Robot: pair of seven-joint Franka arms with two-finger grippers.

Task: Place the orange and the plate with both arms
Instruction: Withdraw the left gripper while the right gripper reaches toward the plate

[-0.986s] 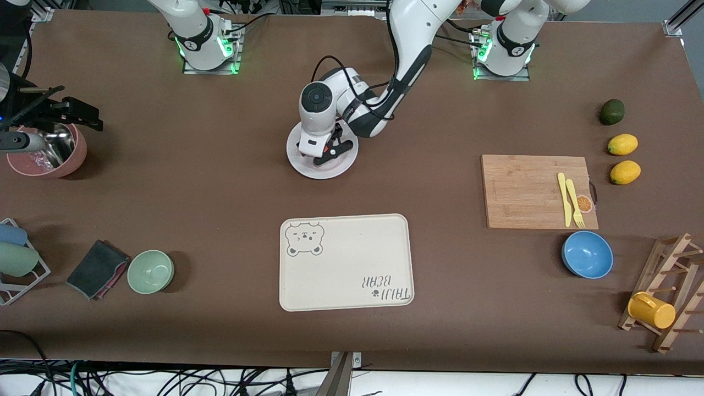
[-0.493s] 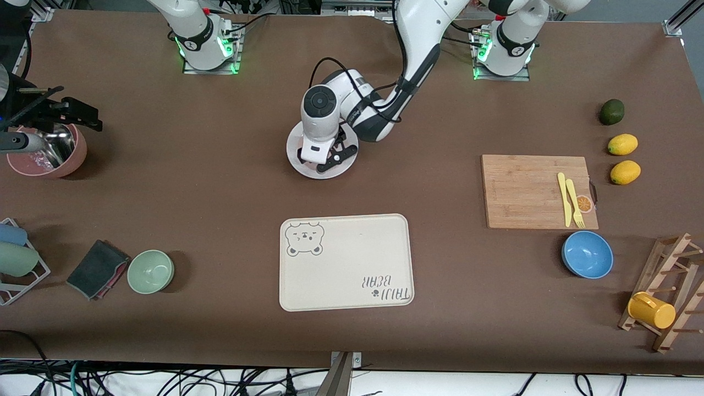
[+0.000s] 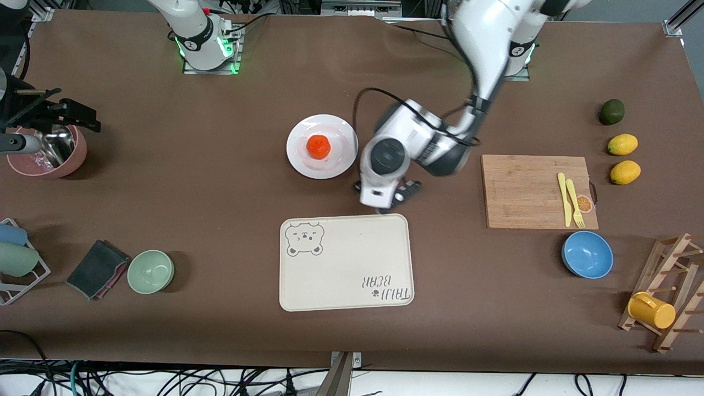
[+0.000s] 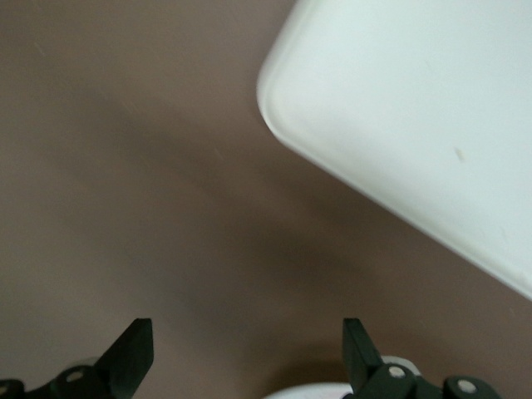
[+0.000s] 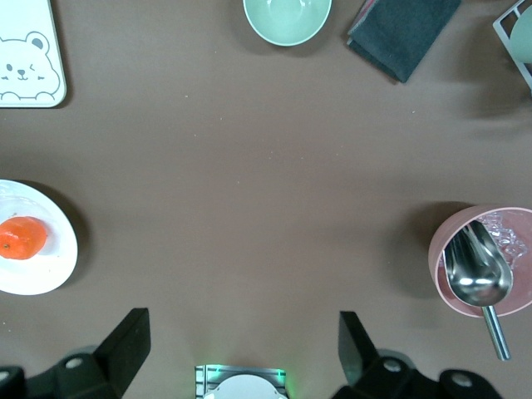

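The orange [image 3: 318, 146] lies on the white plate [image 3: 344, 135] in the middle of the table, farther from the camera than the bear tray. My left gripper [image 3: 393, 198] is open and empty, low over bare table between the plate and the tray's corner. In the left wrist view its gripper [image 4: 245, 353] has both fingers wide apart with table and the plate's edge between them. My right gripper [image 3: 66, 113] waits high over the pink bowl at the right arm's end, open and empty [image 5: 241, 349]. The right wrist view shows the orange [image 5: 21, 237] on the plate [image 5: 37, 278].
The cream bear tray [image 3: 346, 264] lies nearer the camera; its corner shows in the left wrist view [image 4: 399, 125]. A cutting board [image 3: 522, 190] with a yellow knife and fork, a blue bowl [image 3: 587, 254], a green bowl [image 3: 150, 271] and the pink bowl [image 3: 77, 154] stand around.
My left gripper has let go of the orange, left the plate and moved toward the left arm's end, to over the table by the tray's corner. The right arm has not moved.
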